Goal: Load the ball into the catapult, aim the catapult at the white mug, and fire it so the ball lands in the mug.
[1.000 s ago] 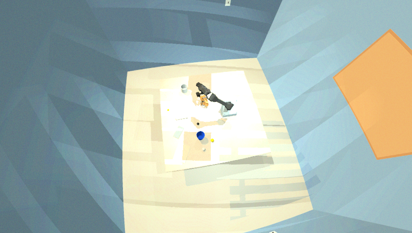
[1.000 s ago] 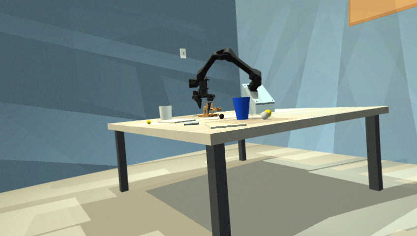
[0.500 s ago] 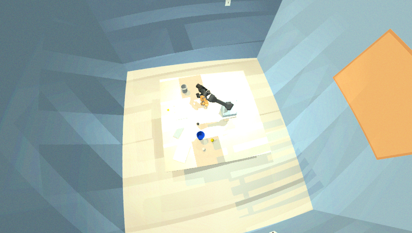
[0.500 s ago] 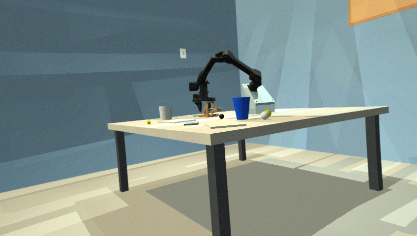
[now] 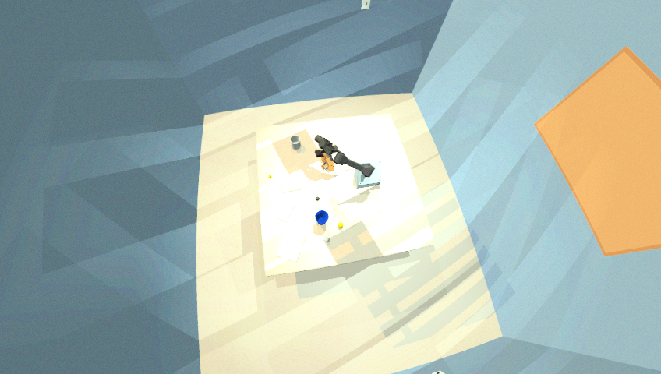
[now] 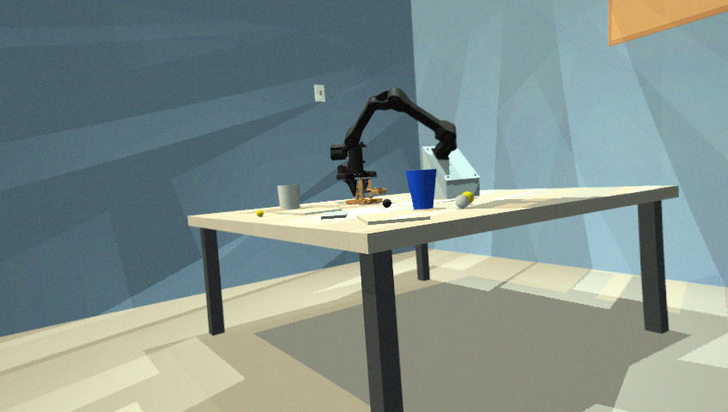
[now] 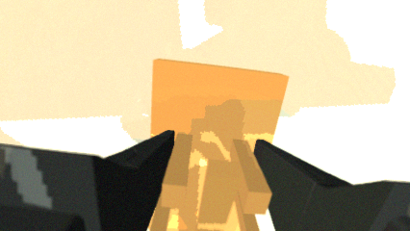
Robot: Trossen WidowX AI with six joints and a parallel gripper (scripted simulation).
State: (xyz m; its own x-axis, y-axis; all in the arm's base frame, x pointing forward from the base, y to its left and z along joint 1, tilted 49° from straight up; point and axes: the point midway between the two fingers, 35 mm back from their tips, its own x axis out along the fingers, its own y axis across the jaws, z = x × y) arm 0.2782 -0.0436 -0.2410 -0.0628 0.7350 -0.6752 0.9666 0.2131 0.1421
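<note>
Catapult (image 5: pixel 329 165) (image 6: pixel 363 201) (image 7: pixel 217 79) — orange, flat base, twin uprights — pinched btwn fingers (image 6: pixel 352 187). Mug (image 5: pixel 295 142) (image 6: pixel 288 196) greyish, upright, nr tabletop (image 5: pixel 403 217) (image 6: pixel 511 216) corner.

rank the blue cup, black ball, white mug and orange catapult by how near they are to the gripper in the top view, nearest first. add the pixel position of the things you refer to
1. orange catapult (image 5: pixel 330 165) (image 6: pixel 363 201) (image 7: pixel 217 82), between the fingertips
2. white mug (image 5: pixel 295 145) (image 6: pixel 288 196), image left
3. black ball (image 5: pixel 317 199) (image 6: pixel 386 202), image-below the catapult
4. blue cup (image 5: pixel 321 222) (image 6: pixel 421 189), image-below the ball

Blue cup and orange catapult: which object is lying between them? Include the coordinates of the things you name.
The small black ball (image 5: pixel 317 199) (image 6: pixel 386 202), between blue cup (image 5: pixel 321 217) (image 6: pixel 421 190) and catapult (image 5: pixel 328 164) (image 6: pixel 363 201); top view shows it.
</note>
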